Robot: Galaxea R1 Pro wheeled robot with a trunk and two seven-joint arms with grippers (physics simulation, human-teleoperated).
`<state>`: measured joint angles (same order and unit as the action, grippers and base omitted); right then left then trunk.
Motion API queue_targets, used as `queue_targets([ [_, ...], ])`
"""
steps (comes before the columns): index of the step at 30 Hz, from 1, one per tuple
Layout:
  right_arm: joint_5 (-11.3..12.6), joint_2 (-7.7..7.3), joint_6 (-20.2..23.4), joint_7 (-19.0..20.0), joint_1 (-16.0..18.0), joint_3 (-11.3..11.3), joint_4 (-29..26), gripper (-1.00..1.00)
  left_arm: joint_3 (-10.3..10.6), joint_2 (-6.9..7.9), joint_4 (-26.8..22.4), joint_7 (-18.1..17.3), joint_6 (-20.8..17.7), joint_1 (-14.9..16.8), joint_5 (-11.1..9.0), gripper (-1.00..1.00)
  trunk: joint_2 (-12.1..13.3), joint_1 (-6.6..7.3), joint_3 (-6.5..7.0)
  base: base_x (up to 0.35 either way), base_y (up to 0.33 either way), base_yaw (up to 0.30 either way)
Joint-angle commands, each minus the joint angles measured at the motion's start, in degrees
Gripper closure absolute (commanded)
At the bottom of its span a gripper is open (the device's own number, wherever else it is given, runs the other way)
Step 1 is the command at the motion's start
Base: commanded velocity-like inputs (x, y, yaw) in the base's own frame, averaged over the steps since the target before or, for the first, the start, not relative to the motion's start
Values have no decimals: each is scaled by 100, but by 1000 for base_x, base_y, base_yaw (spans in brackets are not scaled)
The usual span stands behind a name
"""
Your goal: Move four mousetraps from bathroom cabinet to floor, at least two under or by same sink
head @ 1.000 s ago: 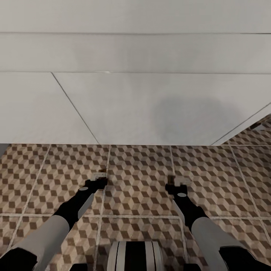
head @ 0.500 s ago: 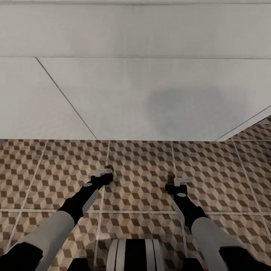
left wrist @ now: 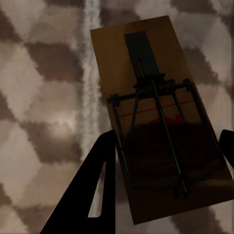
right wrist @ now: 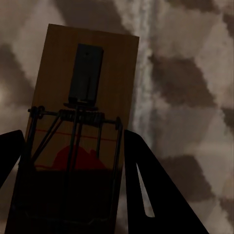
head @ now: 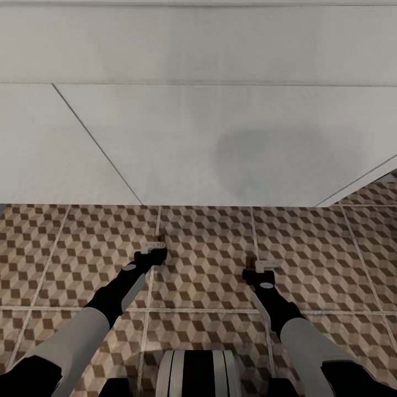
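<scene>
Each gripper holds one mousetrap low over the bathroom floor (head: 209,253), a tile surface with a cube pattern. My left gripper (head: 155,249) (left wrist: 165,163) is shut on a tan mousetrap (left wrist: 156,112) (head: 159,239) with a wire spring and a red mark. One dark finger (left wrist: 90,195) presses its long edge beside a pale grout line. My right gripper (head: 258,266) (right wrist: 73,170) is shut on a second mousetrap (right wrist: 83,122) (head: 250,261), with a finger (right wrist: 146,190) on its side. I cannot tell whether either trap touches the tiles. The cabinet is in view.
A large white panelled body (head: 220,143) rises just ahead, and its lower edge meets the tiles a short way beyond both grippers. I cannot tell whether it belongs to a sink. Patterned floor continues to the left, to the right and back toward my base (head: 196,375).
The view shifted down a second ago, so the white body fills slightly less of it. Since then my left gripper has edged forward with its mousetrap. The right arm has stayed put.
</scene>
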<state>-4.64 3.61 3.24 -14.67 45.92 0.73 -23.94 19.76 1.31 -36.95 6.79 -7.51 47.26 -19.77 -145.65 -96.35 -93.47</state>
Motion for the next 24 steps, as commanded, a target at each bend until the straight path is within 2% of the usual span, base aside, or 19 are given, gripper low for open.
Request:
queue_targets([
  [1, -31, 2, 28, -38, -1, 7, -6, 100, 52, 10, -25, 69, -19, 3, -47, 100, -1, 1, -3, 0, 0, 0],
  [12, -33, 1, 212, -49, 5, -6, -150, 100, 27, -32, -22, 199, -80, 3, -79, 100, -1, 1, -3, 0, 0, 0],
  [19, -7, 4, 269, -213, 5, -26, -534, 100, 28, -48, -73, 598, -40, 3, -56, 100, -1, 1, -3, 0, 0, 0],
  [24, 5, 4, 279, -380, 5, -28, -599, 100, 22, -52, -90, 718, -25, 3, -52, 100, -1, 1, -3, 0, 0, 0],
])
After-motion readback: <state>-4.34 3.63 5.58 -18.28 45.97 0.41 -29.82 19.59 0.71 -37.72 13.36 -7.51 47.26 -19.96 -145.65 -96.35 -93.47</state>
